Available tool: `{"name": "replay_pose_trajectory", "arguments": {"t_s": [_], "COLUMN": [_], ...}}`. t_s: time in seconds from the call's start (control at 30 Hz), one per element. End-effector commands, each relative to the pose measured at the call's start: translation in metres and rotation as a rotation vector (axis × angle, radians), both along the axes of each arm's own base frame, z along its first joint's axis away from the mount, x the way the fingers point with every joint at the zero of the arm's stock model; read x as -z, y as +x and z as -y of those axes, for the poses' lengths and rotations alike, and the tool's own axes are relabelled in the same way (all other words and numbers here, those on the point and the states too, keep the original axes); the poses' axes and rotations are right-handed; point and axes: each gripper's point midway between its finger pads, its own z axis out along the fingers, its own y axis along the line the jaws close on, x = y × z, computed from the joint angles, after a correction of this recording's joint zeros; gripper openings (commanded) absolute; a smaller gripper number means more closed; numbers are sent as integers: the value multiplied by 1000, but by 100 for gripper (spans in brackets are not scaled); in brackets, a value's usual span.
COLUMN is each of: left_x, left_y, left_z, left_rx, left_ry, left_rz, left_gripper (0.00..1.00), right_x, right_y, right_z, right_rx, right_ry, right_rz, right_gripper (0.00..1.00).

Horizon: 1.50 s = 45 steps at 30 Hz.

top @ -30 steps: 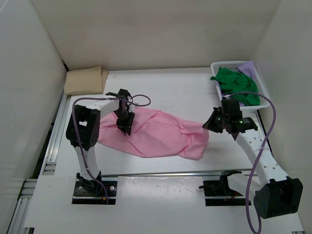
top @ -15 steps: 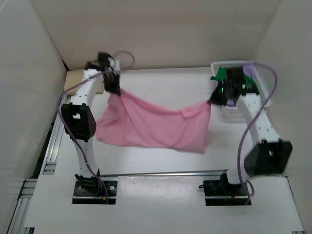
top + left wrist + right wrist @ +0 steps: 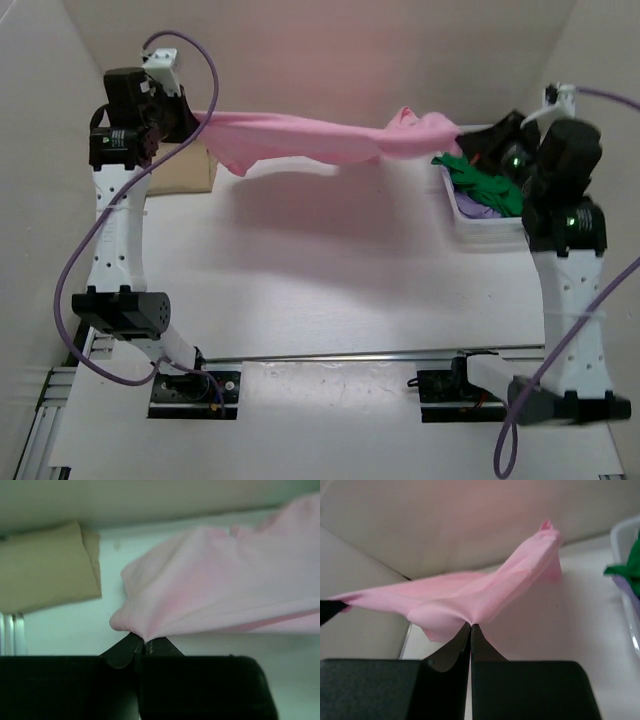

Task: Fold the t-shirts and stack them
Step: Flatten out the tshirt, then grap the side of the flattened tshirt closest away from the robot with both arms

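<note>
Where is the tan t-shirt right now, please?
In the top view, the tan t-shirt lies at the far left corner of the table, beneath the left end of the suspended pink t-shirt.

No legible text, label, brand, number or sign anywhere.

Purple shirt [image 3: 478, 208] mostly under green shirt [image 3: 480, 180]

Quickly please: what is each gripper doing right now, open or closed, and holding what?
Left gripper: closed, holding one end of the pink shirt.
Right gripper: closed, holding the other end of it.
</note>
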Motion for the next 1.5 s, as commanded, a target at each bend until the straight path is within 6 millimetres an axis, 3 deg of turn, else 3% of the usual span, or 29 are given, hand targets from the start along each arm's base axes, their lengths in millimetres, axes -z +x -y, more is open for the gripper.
{"name": "replay_pose_trajectory", "arguments": {"t_s": [0.0,0.07,0.1,0.13,0.2,0.23,0.27,0.3,0.33,0.37,0.4,0.53,0.67,0.87,1.03,1.27,1.47], "left_x": [104,140,174,194,227,259,274,287,310,322,334,365,386,391,389,359,369], "left_y": [-23,-42,-60,-71,-93,-116,-126,-134,-155,-164,-173,-212,-246,-266,-274,-254,-282], "left_z": [-2,-5,-7,-9,-14,-16,-19,-20,-21,-23,-25,-33,-42,-51,-59,-78,-75], "left_rx": [-11,-24,-33,-44,-64,-68,-75,-81,-84,-89,-95,-119,-158,-208,-254,-340,-346], "left_ry": [13,22,30,41,64,74,72,81,90,101,113,96,88,48,12,-47,-29], "left_rz": [-333,-451,-558,-622,-729,-833,-877,-906,-982,-1021,-1059,-1195,-1285,-1312,-1314,-1139,-1244], "left_gripper": [10,10,10,10,10,10,10,10,10,10,10,11,18,25,56,58,60], "right_x": [107,157,173,233,271,293,334,345,360,384,396,437,450,448,437,414,415], "right_y": [-14,-33,-50,-67,-93,-102,-121,-132,-142,-158,-166,-201,-219,-233,-228,-214,-213], "right_z": [1,-4,-7,-11,-22,-22,-22,-26,-26,-28,-30,-37,-42,-39,-38,-44,-42], "right_rx": [9,-1,-10,-8,-37,-22,2,-8,3,14,17,13,-7,-13,2,-16,-13], "right_ry": [31,54,63,78,78,71,77,77,75,76,76,56,32,4,19,-6,-20], "right_rz": [-202,-301,-321,-459,-520,-562,-674,-690,-735,-793,-825,-950,-1001,-1014,-976,-930,-923], "right_gripper": [0,0,0,0,0,0,0,0,0,0,0,0,0,0,0,0,0]}}
